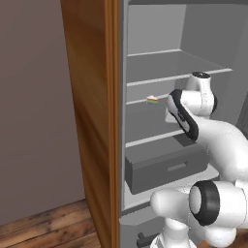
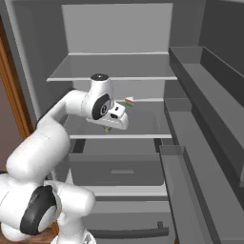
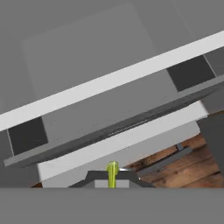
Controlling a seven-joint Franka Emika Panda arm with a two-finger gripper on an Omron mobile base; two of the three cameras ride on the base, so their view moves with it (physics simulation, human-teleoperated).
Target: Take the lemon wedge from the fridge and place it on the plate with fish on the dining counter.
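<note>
The fridge (image 1: 145, 58) stands open and my arm reaches into it. My gripper (image 2: 107, 127) hangs fingers-down just in front of the middle shelf (image 2: 143, 136). It is shut on a thin yellow-green sliver, the lemon wedge (image 3: 112, 171), which sits pinched between the two fingertips. In the right base view its tip (image 2: 107, 129) pokes out below the hand. The hand view looks down past the shelf edge (image 3: 113, 78) to the floor. The plate with fish and the dining counter are out of view.
A small white wedge with rainbow streaks (image 1: 152, 100) (image 2: 129, 101) lies on the shelf behind the hand. Below is a grey drawer (image 2: 116, 169). The door racks (image 2: 200, 95) stand at the right, and the wooden side panel (image 1: 92, 97) at the left.
</note>
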